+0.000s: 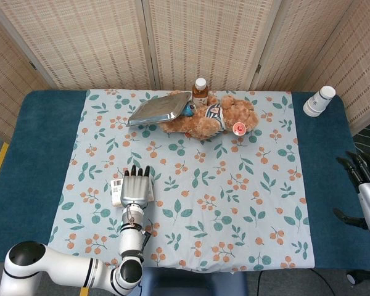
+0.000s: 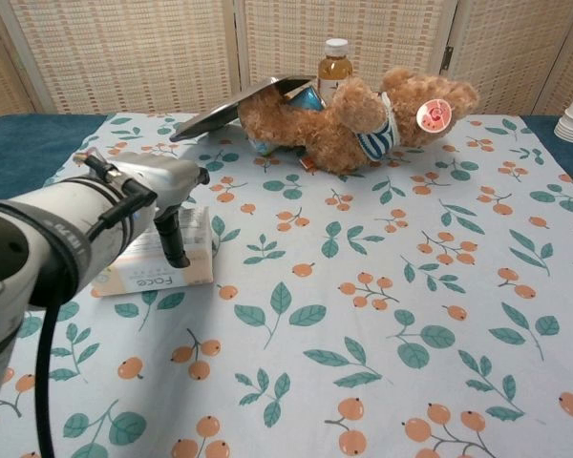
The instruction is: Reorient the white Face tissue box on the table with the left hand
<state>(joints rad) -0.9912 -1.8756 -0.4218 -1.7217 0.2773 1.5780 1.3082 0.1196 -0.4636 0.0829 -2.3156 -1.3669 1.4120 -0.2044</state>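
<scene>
While my left hand (image 1: 135, 189) lay flat, fingers together, on the tissue box (image 2: 158, 264) at lower left, my right hand (image 1: 365, 185) hung spread at the right edge.

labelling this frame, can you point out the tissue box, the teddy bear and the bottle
tissue box (image 2: 162, 277), chest view, on its front face by the printed word
teddy bear (image 1: 206, 120), head view, on its furry belly
bottle (image 2: 335, 69), chest view, on its amber body below the white cap

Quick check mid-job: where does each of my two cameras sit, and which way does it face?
Head view: high above the near edge, looking down on the table; shows left hand over the tissue box, right hand at the right edge.
Chest view: low, looking across the tabletop at the teddy bear; left arm only.
Shared: box, bear, bottle, left hand.
</scene>
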